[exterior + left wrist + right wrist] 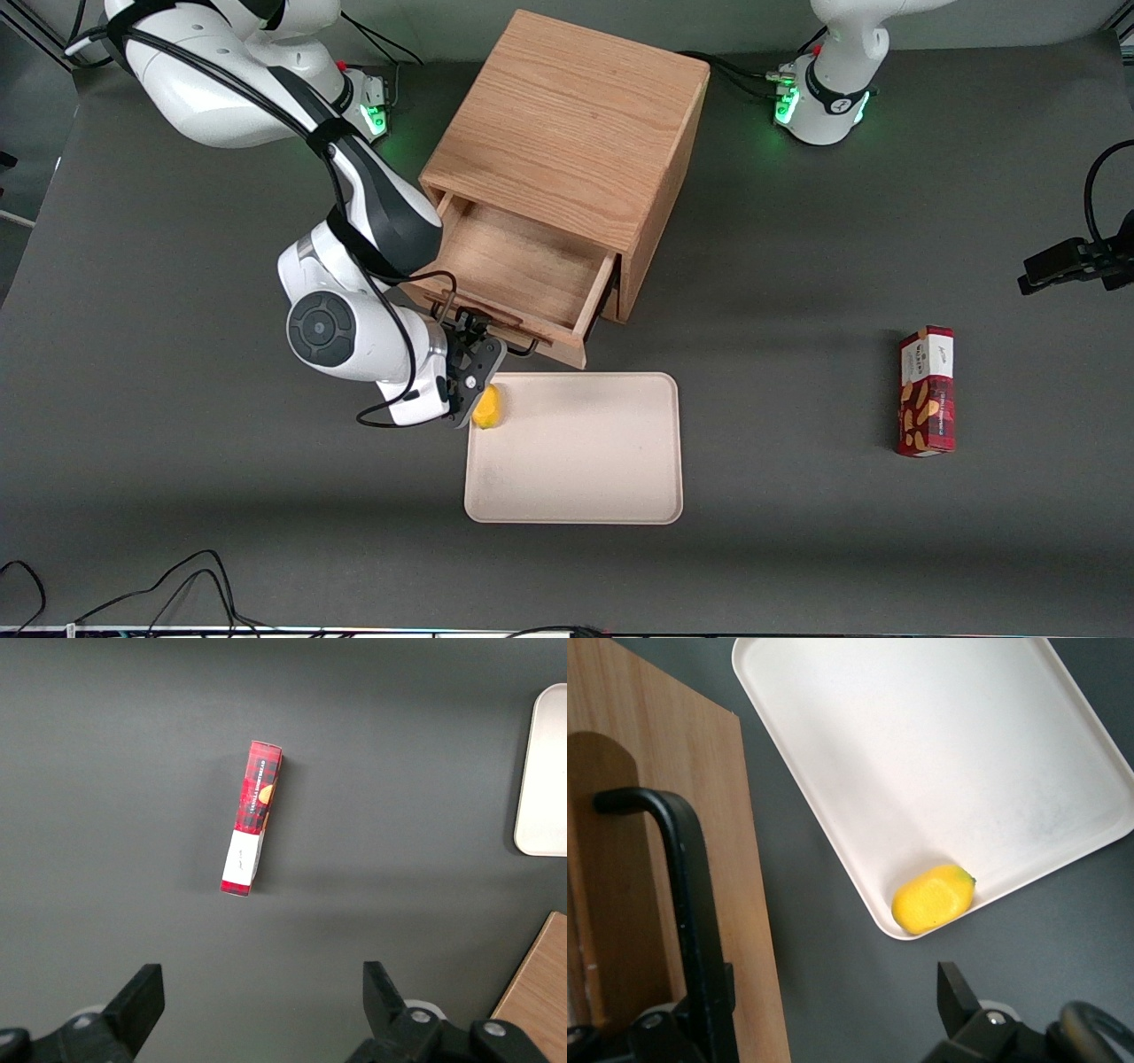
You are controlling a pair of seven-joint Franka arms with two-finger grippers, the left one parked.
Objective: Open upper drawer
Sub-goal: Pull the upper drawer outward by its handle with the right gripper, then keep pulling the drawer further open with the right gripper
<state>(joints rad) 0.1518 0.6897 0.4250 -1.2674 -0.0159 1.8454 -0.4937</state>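
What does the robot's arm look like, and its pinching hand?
The arm is glossy white with rounded joints, a black section and a grey round cap. Thin black cables loop along it. Its gripper, at the drawer's handle, is black with two flat fingers.

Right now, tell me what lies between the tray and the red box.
Nothing: in the front view only bare dark table separates the tray from the red box. The claw is at the upper drawer's handle.

A flat, matte dark grey bench (177,496) is filling nearly the whole scene, lying evenly lit with soft shadows falling across it. Thin black cables (168,589) are curling over its near edge toward the working arm's corner. A paler grey floor strip (27,151) is showing past that end's edge.
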